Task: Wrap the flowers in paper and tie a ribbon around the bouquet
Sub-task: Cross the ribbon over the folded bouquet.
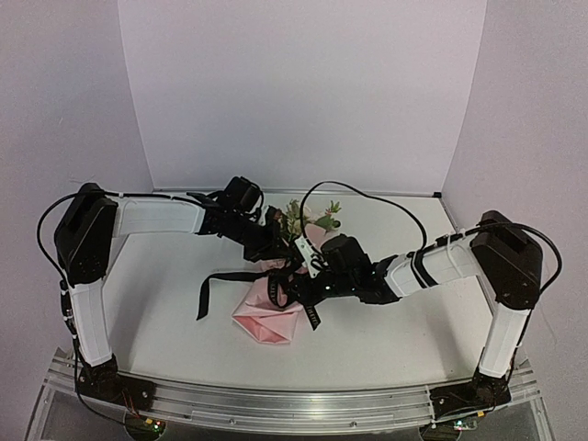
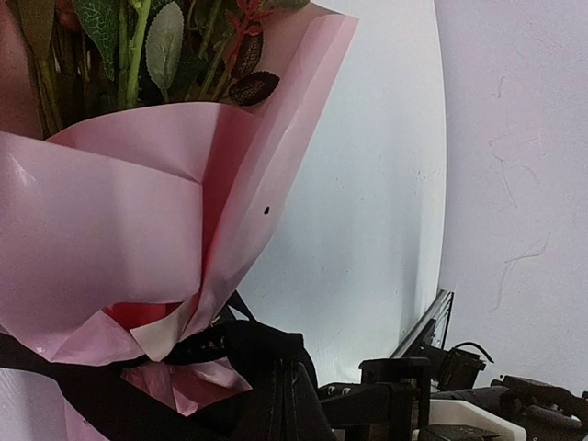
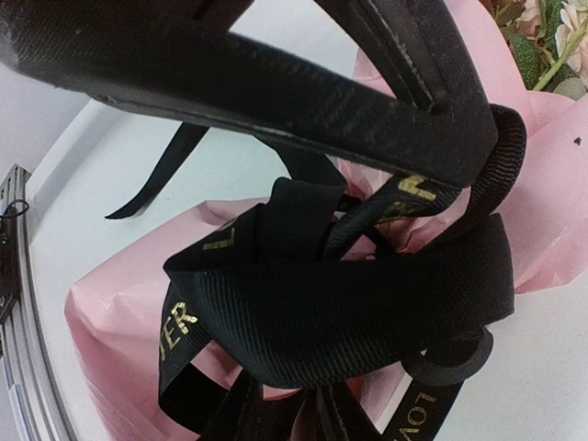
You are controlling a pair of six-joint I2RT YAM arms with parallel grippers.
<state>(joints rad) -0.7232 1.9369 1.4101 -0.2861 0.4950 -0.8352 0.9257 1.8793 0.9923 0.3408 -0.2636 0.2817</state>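
Observation:
The bouquet lies mid-table: flowers (image 1: 310, 216) point to the back, and the pale-pink paper (image 1: 266, 320) fans out toward the front. A black ribbon (image 1: 207, 289) wraps its waist, with one tail trailing left. My left gripper (image 1: 271, 250) sits at the waist from the left. In the left wrist view the left gripper (image 2: 287, 367) is shut, with the ribbon (image 2: 211, 344) bunched at its tips under the paper (image 2: 110, 239) and leaves (image 2: 138, 46). My right gripper (image 1: 308, 280) comes in from the right. Ribbon loops (image 3: 349, 303) with gold lettering lie in front of the right gripper (image 3: 317, 418).
A metal rail (image 1: 294, 400) runs along the near table edge below both arm bases. White walls close in the back and both sides. Part of the right arm (image 2: 441, 395) shows low in the left wrist view, beside the rail (image 2: 423, 322).

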